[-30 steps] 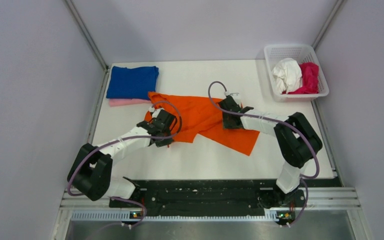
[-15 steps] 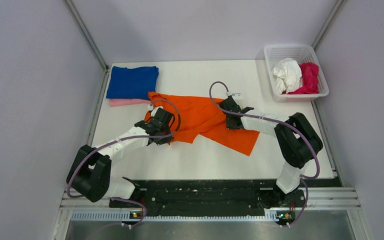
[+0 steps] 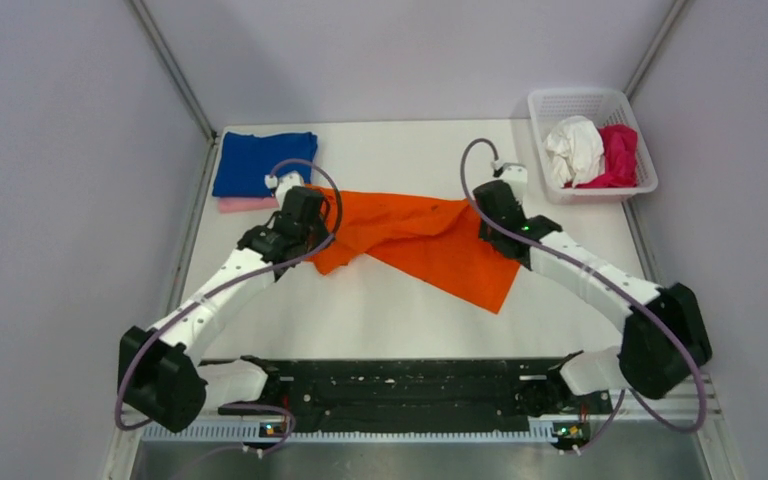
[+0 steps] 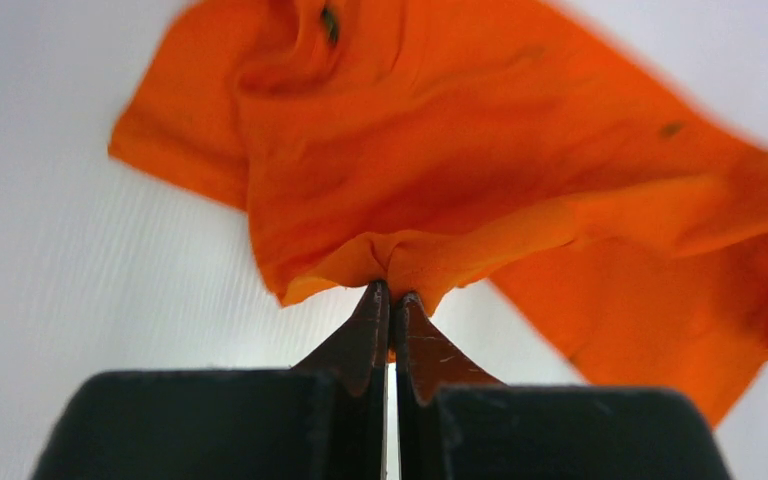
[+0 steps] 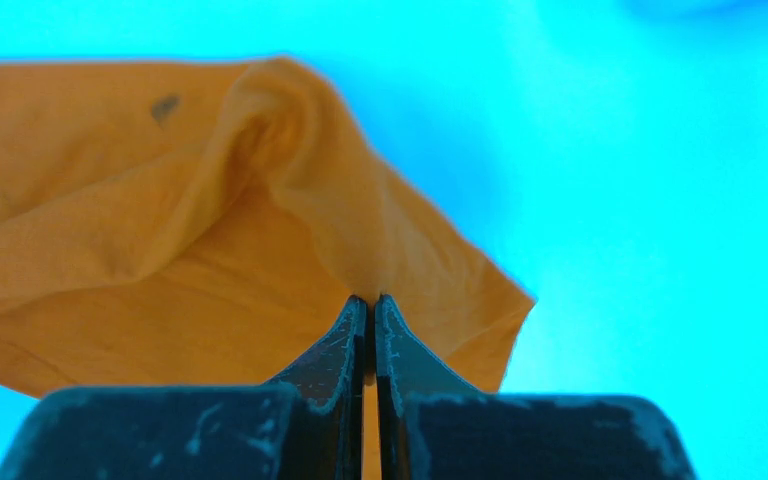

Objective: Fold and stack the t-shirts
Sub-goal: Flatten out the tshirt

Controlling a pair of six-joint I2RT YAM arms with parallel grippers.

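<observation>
Left gripper (image 3: pixel 318 212) and right gripper (image 3: pixel 487 207), now farther up the table (image 3: pixel 390 310) than a second ago, are each clamping the orange t-shirt (image 3: pixel 410 235) mid-frame. Upper left, the pink t-shirt (image 3: pixel 240 204) is hiding mostly under the blue t-shirt (image 3: pixel 255 162).

No text, label or number is legible anywhere

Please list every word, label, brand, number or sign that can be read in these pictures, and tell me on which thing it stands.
No text can be read in any view.
The orange t-shirt is plain; the small dark specks on it are too blurred to tell what they are.
The blue t-shirt and the white basket show no writing.
</observation>
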